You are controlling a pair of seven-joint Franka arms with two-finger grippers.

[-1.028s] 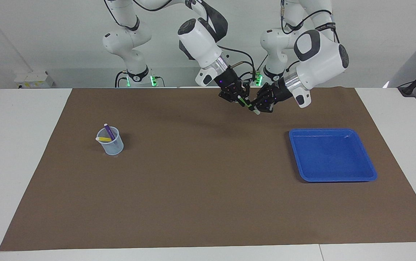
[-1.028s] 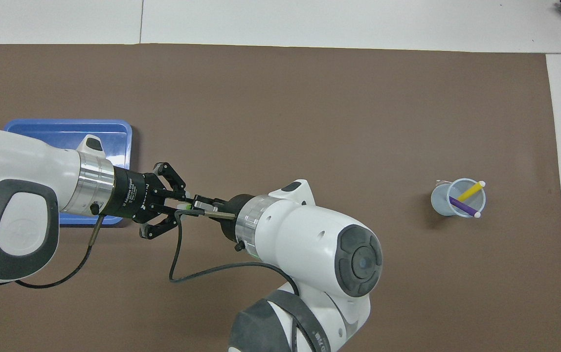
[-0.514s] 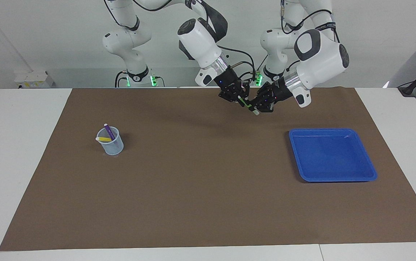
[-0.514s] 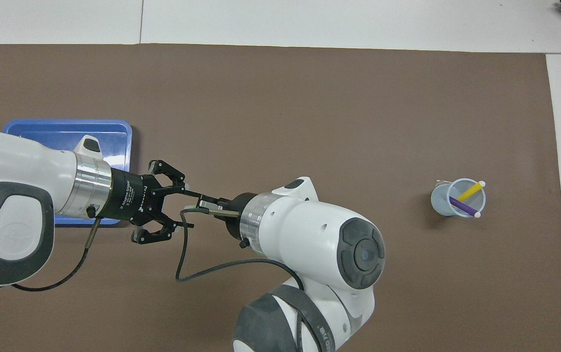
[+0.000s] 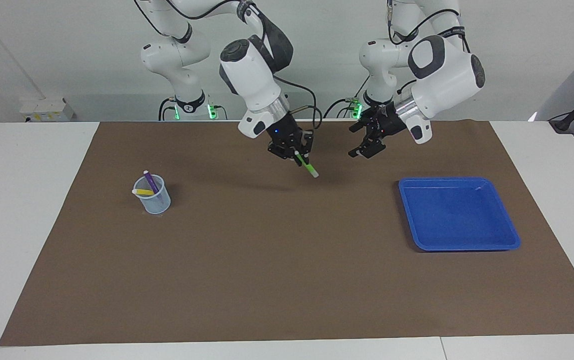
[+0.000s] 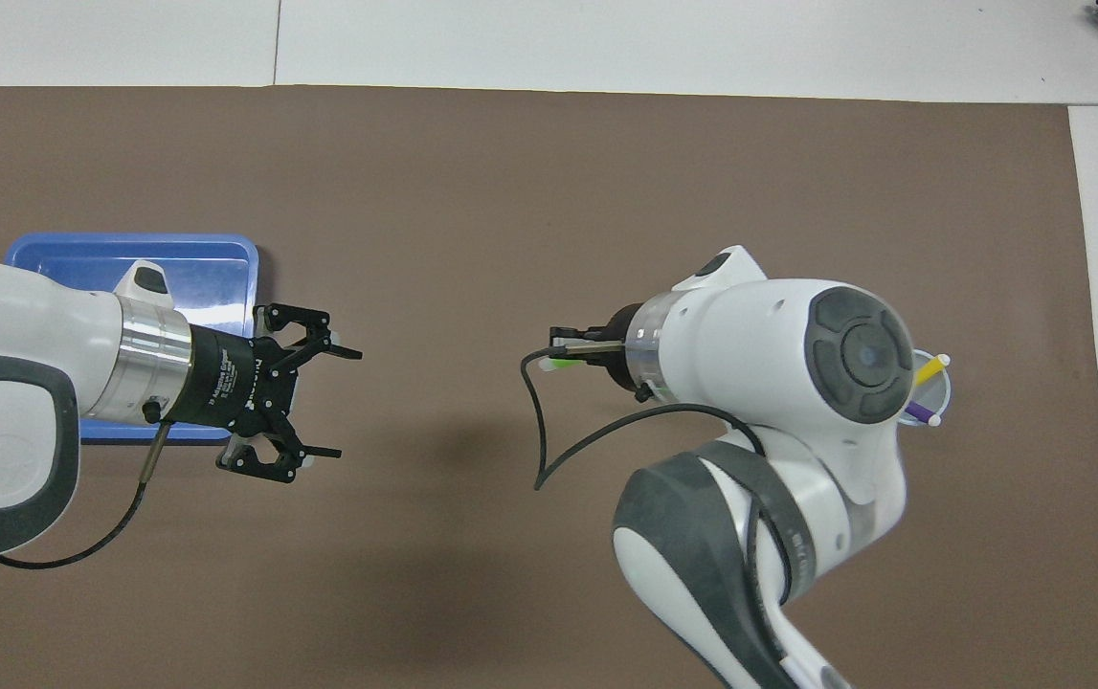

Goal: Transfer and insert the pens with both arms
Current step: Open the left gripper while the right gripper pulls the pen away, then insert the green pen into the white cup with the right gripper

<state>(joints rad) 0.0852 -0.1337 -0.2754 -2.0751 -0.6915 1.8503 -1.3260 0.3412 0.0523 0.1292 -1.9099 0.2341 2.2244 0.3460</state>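
Covering most of the white table (image 5: pixel 31 210) is a brown mat (image 5: pixel 276 260), largest thing in view. Next in size, the right arm (image 5: pixel 251 70) reaches in over the middle of the mat, and the left arm (image 5: pixel 442 75) hangs over the mat near the tray's end. Blue tray (image 5: pixel 459 215) sits flat on the mat toward the left arm's end of the table, nothing visible in it. Clear cup (image 5: pixel 154 197) stands upright on the mat toward the right arm's end, well apart from the tray. Left gripper (image 5: pixel 364 140) is up in the air over bare mat beside the tray, fingers spread wide apart, nothing between them. Right gripper (image 5: pixel 298 155) is over bare mat around the middle, fingers clamped together on the green pen (image 5: pixel 308 167), which sticks out tilted downward, pale cap end lowest, off the mat. The two grippers are apart, not touching. Purple pen (image 5: pixel 150 181) and yellow pen (image 5: pixel 142 191) lean inside the cup, both cap ends poking above the rim.
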